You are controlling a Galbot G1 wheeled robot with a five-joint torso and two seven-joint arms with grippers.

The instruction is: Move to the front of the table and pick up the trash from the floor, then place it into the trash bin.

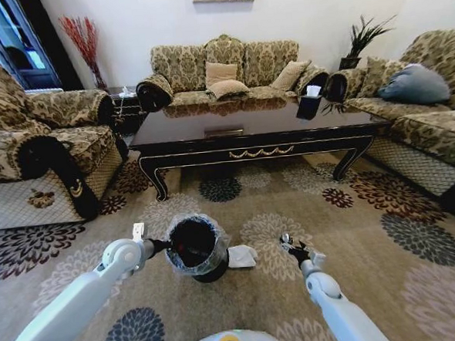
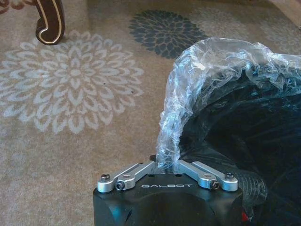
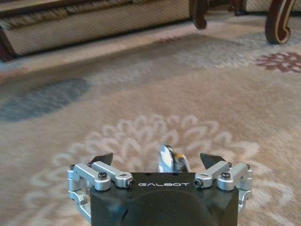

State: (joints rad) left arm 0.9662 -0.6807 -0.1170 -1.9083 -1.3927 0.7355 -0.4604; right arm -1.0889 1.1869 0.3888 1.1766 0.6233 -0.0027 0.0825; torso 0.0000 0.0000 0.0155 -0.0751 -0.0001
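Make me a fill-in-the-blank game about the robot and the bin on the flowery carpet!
1. The left gripper is shut on the rim of the trash bin, pinching its crinkly clear ____ liner.
2. The right gripper has its fingers ____, with nothing clamped between them.
3. White crumpled paper lies on the floor right against the bin, on the robot's ____ side of it.
4. Beyond the bin stands the dark brown ____ with curved legs.

Missing words: plastic; open; right; table

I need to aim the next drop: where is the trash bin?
Head view: the trash bin stands on the floor before the table, its rim pinched by the left gripper.
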